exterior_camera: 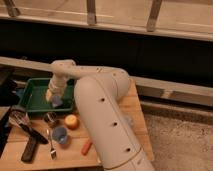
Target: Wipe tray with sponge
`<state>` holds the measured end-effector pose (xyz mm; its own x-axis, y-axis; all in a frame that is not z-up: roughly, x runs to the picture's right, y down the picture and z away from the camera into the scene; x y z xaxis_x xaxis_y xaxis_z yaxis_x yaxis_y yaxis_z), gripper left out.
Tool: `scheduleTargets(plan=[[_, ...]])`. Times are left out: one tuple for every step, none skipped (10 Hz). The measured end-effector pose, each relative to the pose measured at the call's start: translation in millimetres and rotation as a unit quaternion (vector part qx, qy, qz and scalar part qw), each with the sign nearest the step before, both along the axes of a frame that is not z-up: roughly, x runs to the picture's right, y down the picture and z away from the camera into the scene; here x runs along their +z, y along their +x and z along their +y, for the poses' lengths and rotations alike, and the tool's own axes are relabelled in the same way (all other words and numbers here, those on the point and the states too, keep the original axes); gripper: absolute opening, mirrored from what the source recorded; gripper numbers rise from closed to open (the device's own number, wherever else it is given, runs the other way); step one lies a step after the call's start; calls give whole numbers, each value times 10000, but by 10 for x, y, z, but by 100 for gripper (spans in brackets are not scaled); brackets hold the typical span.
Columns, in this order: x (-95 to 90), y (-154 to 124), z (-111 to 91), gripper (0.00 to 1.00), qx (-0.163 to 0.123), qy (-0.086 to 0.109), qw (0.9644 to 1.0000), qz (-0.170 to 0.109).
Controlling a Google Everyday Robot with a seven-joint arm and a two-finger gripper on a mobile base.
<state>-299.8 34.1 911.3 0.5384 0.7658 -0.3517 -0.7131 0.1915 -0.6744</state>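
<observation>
The camera view looks down on a wooden table (107, 150) from above the robot. A big white arm (107, 115) fills the middle of the view and reaches to the left.

The green tray (31, 90) sits at the back left of the table. It is the biggest dish here, and it has a raised rim all around.

The gripper (54, 99) hangs at the end of the arm, pointing down into the right part of the tray. Its jaws are shut tight. A small blue block, the sponge (58, 102), is right at the tip of the gripper, low in the tray near the front rim. The jaws look shut on it, and it seems to touch the tray floor, but that part is hard to see.

In front of the tray, on the table, stands a small metal cup (50, 118). Just beside it on the right is a round yellow and orange thing (72, 121). A little blue cup (60, 134) stands nearer the camera. A fork (51, 146) lies to its left. A small orange thing like a carrot (86, 147) lies by the arm.

At the far left a wire whisk (19, 120) and a dark tool with a black handle (30, 149) lie on the table.

Behind the table runs a dark wall with a pale rail (165, 85).
</observation>
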Motion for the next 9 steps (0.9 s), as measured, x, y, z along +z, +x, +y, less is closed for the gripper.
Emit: scheduleTargets(plan=[[67,71,-121,0,38,82,9999,74],[117,78,-199,0,28,143,9999,89],[147,17,-275,0,16,212,9998,50],[166,-120,-347,0,-12,280,9996,-40],[167,-288,-373,0,-62,302,9994,-152],[145,-465,-377,0,-92,309,9991,-269],[122,-571,-359,0,-109,288,9989,-347],[75,-656,-309,0,-137,240,9987,-422],[39,-682,-253,0,-170,201,9986,-450]])
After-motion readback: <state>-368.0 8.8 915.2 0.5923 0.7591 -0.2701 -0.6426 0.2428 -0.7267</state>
